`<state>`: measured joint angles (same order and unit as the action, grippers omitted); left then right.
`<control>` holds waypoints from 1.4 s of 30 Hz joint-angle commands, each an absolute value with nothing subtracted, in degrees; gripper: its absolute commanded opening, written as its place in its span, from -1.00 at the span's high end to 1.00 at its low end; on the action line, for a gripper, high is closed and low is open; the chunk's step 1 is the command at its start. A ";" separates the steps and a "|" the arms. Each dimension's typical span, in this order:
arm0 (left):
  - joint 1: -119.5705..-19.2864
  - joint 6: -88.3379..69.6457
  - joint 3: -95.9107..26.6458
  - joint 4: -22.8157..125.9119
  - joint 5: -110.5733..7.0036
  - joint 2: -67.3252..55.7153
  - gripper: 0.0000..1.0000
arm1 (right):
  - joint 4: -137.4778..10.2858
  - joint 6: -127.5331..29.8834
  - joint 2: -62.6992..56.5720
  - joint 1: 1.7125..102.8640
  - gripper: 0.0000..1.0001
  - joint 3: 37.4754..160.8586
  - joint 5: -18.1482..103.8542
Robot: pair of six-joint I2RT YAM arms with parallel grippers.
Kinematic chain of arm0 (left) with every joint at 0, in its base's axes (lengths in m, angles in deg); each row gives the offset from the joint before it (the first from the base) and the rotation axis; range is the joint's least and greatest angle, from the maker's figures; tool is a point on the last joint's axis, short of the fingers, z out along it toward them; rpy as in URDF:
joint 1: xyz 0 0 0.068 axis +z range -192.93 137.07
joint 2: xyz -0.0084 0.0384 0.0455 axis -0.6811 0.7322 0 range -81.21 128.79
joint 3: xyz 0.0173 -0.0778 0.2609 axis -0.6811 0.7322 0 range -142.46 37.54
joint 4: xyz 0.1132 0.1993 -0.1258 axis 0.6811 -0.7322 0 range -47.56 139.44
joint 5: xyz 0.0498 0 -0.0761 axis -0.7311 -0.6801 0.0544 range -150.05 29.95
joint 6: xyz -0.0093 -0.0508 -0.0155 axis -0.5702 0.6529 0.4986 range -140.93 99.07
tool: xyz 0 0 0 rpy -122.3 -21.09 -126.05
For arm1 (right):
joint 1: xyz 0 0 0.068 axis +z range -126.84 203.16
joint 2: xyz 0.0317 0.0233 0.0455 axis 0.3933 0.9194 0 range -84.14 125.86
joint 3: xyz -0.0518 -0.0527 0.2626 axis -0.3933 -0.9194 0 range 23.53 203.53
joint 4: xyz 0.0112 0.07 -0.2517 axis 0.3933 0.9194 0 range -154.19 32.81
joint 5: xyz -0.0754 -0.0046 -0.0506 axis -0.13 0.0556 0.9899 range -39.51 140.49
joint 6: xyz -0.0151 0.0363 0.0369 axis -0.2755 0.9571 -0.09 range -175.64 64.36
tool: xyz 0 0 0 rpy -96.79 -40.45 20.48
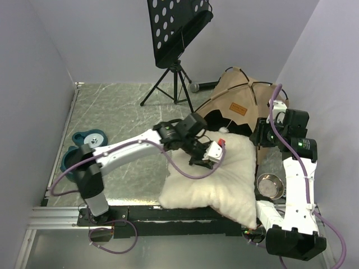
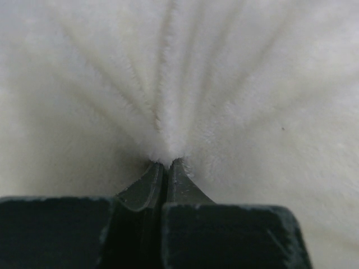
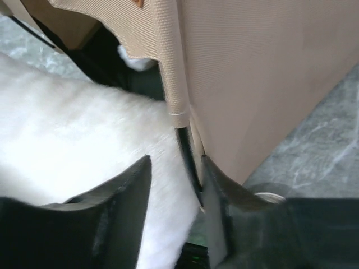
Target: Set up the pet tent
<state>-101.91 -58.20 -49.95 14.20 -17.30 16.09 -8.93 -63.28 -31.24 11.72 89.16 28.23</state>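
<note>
Flagging risks. The left gripper point(image 1: 212, 152) is clamped tight on a pinch of the cream pillow point(image 1: 207, 179); in the left wrist view the fabric puckers into its closed tips. The right gripper point(image 3: 176, 162) sits at the front corner of the pet tent point(image 1: 241, 95) with its jaws partly apart. They straddle the black pole end point(image 3: 185, 143) below the tan sleeve point(image 3: 174, 67), and we see no firm clamp on it.

The tent is at the far right of the table by the wall, and the pillow's far edge lies against its opening.

We judge three things could go wrong:
- Pillow fluff lies between the right jaws beside the pole, so closing may trap pile and not the pole.
- The pole is thin and hugs one finger, so it may slip out.
- A pull on the pillow could drag or tilt the tent.

The steel bowl point(image 1: 269, 185) sits just beside the right arm and could get knocked.
</note>
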 commanded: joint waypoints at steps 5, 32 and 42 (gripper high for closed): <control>-100.33 -76.21 -64.85 7.88 -16.71 29.44 0.99 | -9.79 -63.46 -31.59 11.47 1.00 87.96 24.30; -80.81 10.19 -11.51 50.73 -37.64 -3.35 -0.99 | -10.67 -65.13 -31.50 11.38 1.00 86.90 25.00; -88.96 3.44 -20.37 59.82 -38.33 4.41 0.21 | -9.61 -66.19 -29.83 11.47 1.00 87.52 23.43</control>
